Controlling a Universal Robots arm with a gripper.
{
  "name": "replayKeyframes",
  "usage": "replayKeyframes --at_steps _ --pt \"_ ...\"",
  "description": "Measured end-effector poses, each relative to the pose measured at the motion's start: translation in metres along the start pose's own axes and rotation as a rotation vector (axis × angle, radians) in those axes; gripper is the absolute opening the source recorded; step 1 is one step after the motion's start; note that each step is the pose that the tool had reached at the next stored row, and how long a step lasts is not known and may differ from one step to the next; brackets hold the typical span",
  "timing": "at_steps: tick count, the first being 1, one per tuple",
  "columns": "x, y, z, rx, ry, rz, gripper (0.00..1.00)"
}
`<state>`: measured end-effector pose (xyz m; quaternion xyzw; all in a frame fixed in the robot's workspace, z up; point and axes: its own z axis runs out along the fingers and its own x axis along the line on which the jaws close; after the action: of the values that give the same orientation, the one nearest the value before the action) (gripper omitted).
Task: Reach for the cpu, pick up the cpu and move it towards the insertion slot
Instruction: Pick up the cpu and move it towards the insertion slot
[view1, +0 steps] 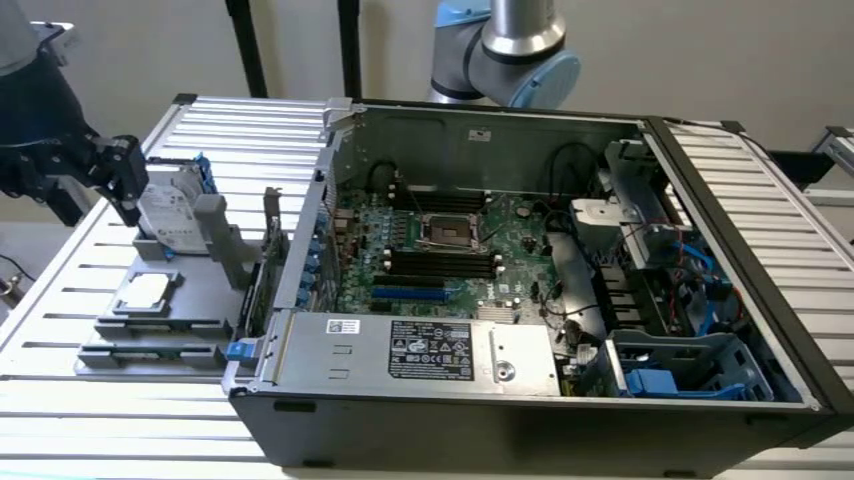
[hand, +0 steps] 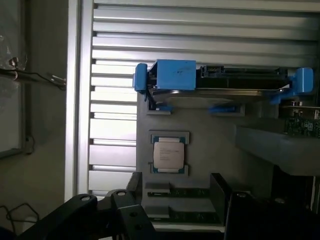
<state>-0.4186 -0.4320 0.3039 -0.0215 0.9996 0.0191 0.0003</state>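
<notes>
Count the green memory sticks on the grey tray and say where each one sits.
2. The first stick sits beside the cpu; the second stick runs parallel to it, farther from the cpu. More may be hidden.

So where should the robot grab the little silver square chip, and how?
Probably by two opposite edges of the chip, coming straight down from above with the tool open. It lies flat in a low holder, and gaps in the holder's rim leave its sides easier to reach.
</notes>
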Motion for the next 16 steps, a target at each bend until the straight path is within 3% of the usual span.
replayKeyframes --at_steps 6,9,12,16 --pt "0.003 -0.0003 0.0108 -0.0001 0.0022 -0.058 0.65" --pt "0.004 -0.0005 0.0163 0.0000 0.0025 -0.063 0.65" --pt "0.005 -0.0007 0.0217 0.0000 0.0018 -0.045 0.65" --pt "0.005 -0.0009 0.0290 0.0000 -0.0009 0.025 0.65"
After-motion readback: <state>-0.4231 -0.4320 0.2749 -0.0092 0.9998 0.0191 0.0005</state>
